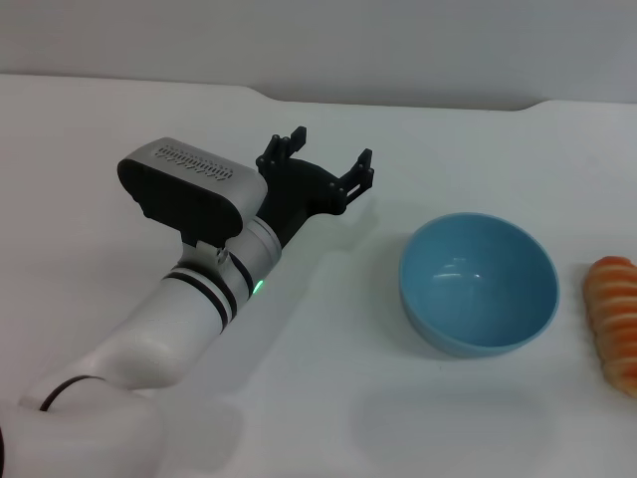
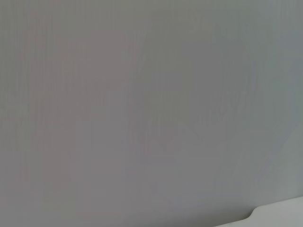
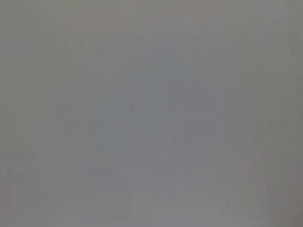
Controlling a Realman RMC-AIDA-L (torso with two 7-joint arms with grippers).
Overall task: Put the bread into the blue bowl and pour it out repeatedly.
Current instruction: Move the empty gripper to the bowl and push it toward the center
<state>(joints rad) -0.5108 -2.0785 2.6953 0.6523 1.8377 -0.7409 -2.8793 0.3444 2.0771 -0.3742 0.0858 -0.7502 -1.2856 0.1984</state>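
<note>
The blue bowl (image 1: 479, 283) stands upright and empty on the white table, right of centre in the head view. The bread (image 1: 617, 321), an orange-brown ridged loaf, lies on the table just right of the bowl, cut off by the frame's right edge. My left gripper (image 1: 320, 158) is open and empty, held above the table to the left of and behind the bowl, well apart from it. My right gripper is not in view. Neither wrist view shows the bowl, the bread or any fingers.
The white table (image 1: 328, 398) spreads around the bowl. Its far edge (image 1: 398, 100) runs along the back against a grey wall. The left wrist view shows the grey wall and a corner of the table (image 2: 279, 215). The right wrist view shows only plain grey.
</note>
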